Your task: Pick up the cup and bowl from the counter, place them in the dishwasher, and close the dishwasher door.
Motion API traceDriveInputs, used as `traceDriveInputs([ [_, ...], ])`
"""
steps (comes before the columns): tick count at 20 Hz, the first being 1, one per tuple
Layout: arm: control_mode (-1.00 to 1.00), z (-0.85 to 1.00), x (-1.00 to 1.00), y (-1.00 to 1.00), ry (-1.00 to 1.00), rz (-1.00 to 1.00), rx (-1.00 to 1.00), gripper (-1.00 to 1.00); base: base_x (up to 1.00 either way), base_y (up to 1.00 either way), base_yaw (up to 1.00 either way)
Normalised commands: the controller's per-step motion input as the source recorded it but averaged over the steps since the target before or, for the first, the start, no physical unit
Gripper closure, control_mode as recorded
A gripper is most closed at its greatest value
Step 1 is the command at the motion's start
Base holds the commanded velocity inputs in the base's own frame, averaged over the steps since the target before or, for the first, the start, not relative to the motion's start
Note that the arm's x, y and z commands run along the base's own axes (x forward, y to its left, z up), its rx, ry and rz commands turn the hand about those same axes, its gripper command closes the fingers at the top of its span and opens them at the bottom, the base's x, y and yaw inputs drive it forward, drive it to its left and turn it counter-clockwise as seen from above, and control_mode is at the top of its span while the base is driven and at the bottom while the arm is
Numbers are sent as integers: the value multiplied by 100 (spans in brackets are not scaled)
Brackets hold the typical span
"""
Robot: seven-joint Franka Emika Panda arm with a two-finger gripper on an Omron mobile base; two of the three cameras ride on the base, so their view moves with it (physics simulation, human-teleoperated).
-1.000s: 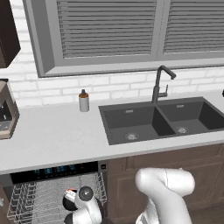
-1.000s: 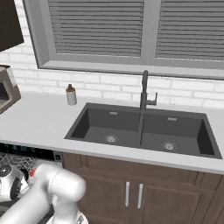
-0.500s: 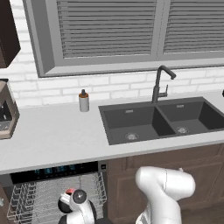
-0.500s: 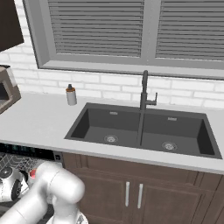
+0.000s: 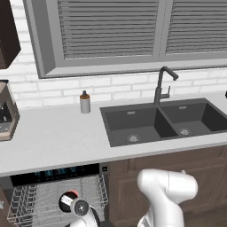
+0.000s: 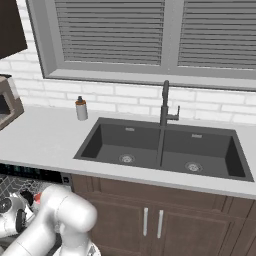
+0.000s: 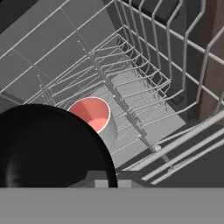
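In the hand view the glossy black bowl (image 7: pixel 48 148) looms large at the lower left, right at my gripper (image 7: pixel 105 177), which is shut on its rim. Just beyond it the white cup (image 7: pixel 92 114) with the red inside stands upright in the white wire rack (image 7: pixel 144 87). From the left base view my hand (image 5: pixel 82 210) hangs low over the pulled-out rack (image 5: pixel 31 199) of the dishwasher (image 5: pixel 53 173), close beside the cup (image 5: pixel 71 195). The light counter (image 5: pixel 57 137) runs above. The dishwasher door is out of view.
A grey soap bottle (image 5: pixel 84 103) stands on the counter by the wall, left of the dark double sink (image 5: pixel 155 122) and its tap (image 5: pixel 162 84). A coffee machine (image 5: pixel 6 111) sits at the far left. Brown cabinet fronts (image 6: pixel 150 220) lie right of the rack.
My hand with the bowl has sunk a little and shifted left over the rack. The cup has stayed where it stands.
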Motion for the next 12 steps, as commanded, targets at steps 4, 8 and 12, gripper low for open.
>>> traceDriveInputs([
  [4,-100,0,35,0,-1,-1,0,100,0,0,0],
  [8,-100,4,25,-3,0,0,0,100,0,0,0],
  [12,-100,22,-3,0,0,0,0,100,0,0,0],
])
